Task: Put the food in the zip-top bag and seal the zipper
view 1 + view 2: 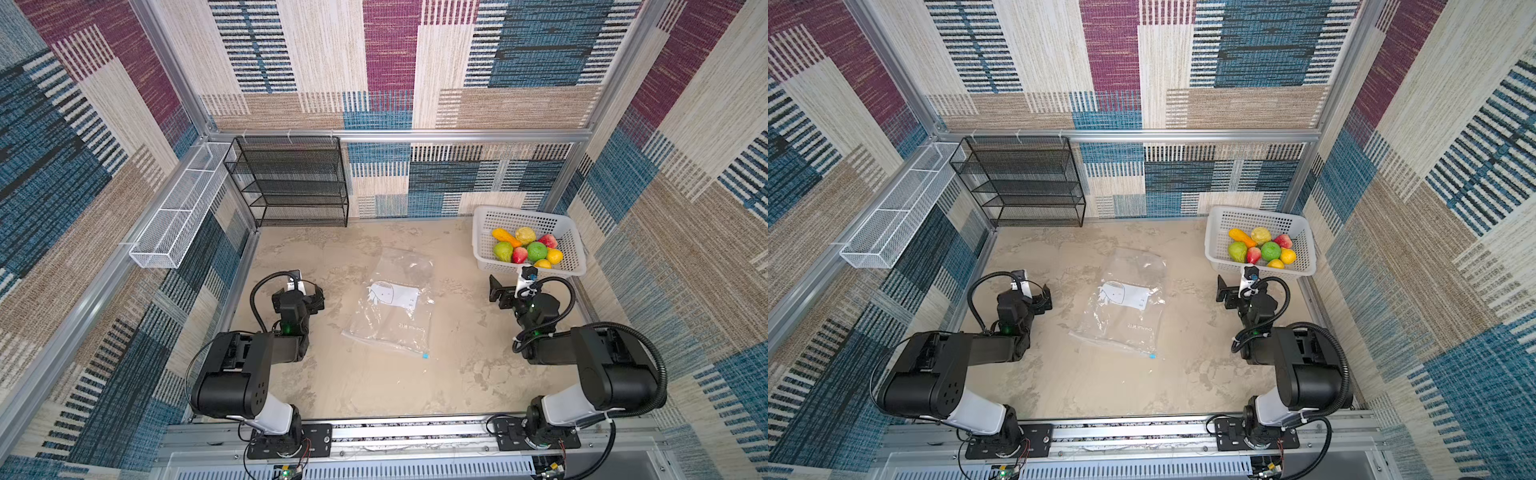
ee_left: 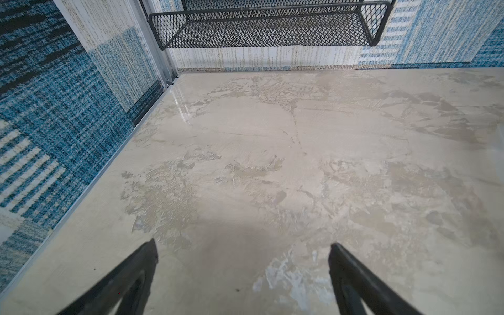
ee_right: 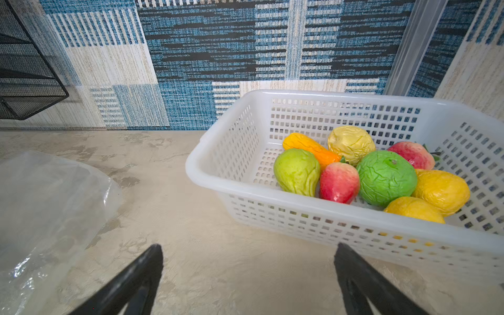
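Your left fingers (image 2: 131, 278) are standing wide apart, gripping nothing, and are pointing over bare surface (image 2: 272, 136). The black mesh shelf (image 2: 267, 30) is sitting well ahead of them against the back wall. Your right fingers (image 3: 136, 275) are likewise spreading wide and carrying nothing.

The white perforated basket (image 3: 218, 185) is resting just ahead of the right fingers. All the toy fruits (image 3: 386, 181) are lying inside it, green, yellow, orange and red pieces bunched together.

The zip-top bag (image 1: 395, 307) is lying flat on the surface between the two pairs of fingers, apart from both, with its white label facing up. In a top view the zipper (image 1: 384, 344) is running along the bag edge that sits behind your fingers, toward the arm bases. The light-blue slider tab (image 1: 425, 356) is lying at the end nearer the right fingers. Whether that zipper is shut, you cannot tell from here.
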